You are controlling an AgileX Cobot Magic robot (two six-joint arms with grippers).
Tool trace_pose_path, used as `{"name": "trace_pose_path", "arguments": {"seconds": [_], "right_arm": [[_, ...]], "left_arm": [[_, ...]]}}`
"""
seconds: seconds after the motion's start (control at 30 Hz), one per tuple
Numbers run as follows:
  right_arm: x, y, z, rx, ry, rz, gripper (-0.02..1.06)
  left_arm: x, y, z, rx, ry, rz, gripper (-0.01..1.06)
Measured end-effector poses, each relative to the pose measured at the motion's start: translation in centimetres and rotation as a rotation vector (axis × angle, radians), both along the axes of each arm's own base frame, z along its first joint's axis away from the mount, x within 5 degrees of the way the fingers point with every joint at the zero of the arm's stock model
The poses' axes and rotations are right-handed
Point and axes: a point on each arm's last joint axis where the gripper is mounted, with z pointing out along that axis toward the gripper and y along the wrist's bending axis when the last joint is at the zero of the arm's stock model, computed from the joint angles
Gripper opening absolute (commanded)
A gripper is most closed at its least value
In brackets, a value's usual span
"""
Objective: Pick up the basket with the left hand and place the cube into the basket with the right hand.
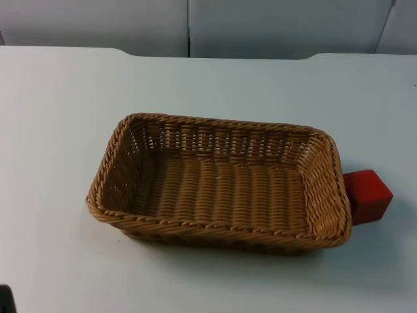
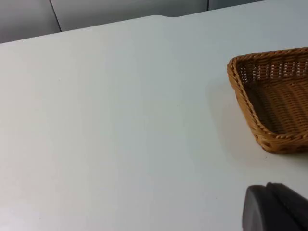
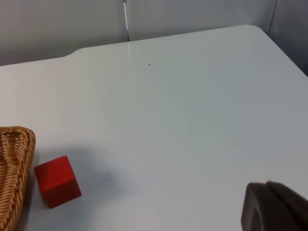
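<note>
An empty brown wicker basket [image 1: 221,229] rests flat on the white table [image 1: 58,85], near the middle. A red cube [image 1: 368,194] sits on the table close beside the basket's right end. My left gripper [image 2: 276,208] hovers over bare table, well off the basket's [image 2: 250,113] left end and apart from it. My right gripper [image 3: 274,207] waits to the right of the cube [image 3: 57,180], with a wide stretch of table between them. One corner of the basket [image 3: 17,159] lies by the cube. Neither gripper holds anything.
The grey partition wall [image 1: 195,26] closes off the table's far edge. Open table surface surrounds the basket on the left, front and back. A small dark shape [image 1: 5,300] pokes in at the near left edge of the top view.
</note>
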Motion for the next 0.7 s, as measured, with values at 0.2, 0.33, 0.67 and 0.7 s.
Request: {"name": "trace_pose_path", "arguments": {"seconds": [0.2, 0.33, 0.67, 0.7], "right_arm": [[0.0, 0.0, 0.0, 0.000, 0.000, 0.000, 0.00], [0.0, 0.0, 0.0, 0.000, 0.000, 0.000, 0.00], [0.0, 0.0, 0.0, 0.000, 0.000, 0.000, 0.00], [0.0, 0.0, 0.0, 0.000, 0.000, 0.000, 0.00]], "left_arm": [[0.1, -0.2, 0.3, -0.022, -0.030, -0.009, 0.00], [0.3, -0.3, 0.7, -0.052, -0.082, -0.035, 0.00], [8.1, -1.7, 1.9, -0.216, 0.078, -0.150, 0.00], [8.1, -1.7, 1.9, -0.216, 0.078, -0.150, 0.00]]}}
